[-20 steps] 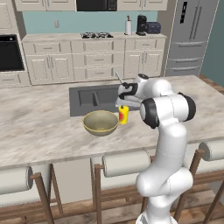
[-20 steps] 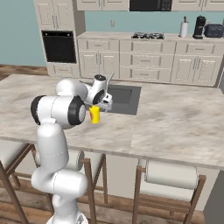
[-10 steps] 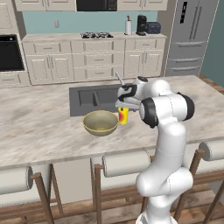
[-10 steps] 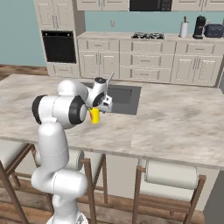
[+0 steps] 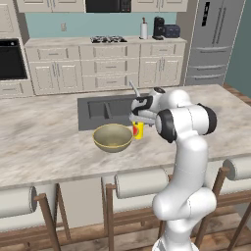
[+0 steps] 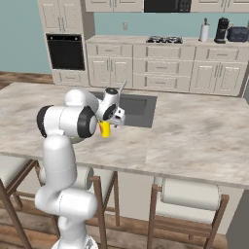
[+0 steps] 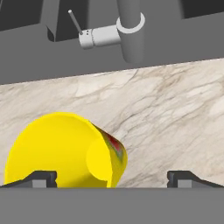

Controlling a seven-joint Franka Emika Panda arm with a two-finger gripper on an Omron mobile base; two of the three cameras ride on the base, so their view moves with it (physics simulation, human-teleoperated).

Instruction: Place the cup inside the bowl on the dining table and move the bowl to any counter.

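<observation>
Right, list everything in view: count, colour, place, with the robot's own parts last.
cup: one, yellow with a red patch, on the dining table just right of the bowl, below the gripper
bowl: one, olive-tan, on the dining table in front of the sink
dining table: one, beige marbled
sink: one, dark grey, set into the table
faucet: one, grey, at the sink's edge
stools: several, along the table's near edge
counter: beige top, cream cabinets, back wall
refrigerator: one, steel, far right
gripper: one, dark-tipped, open, over the cup
</observation>
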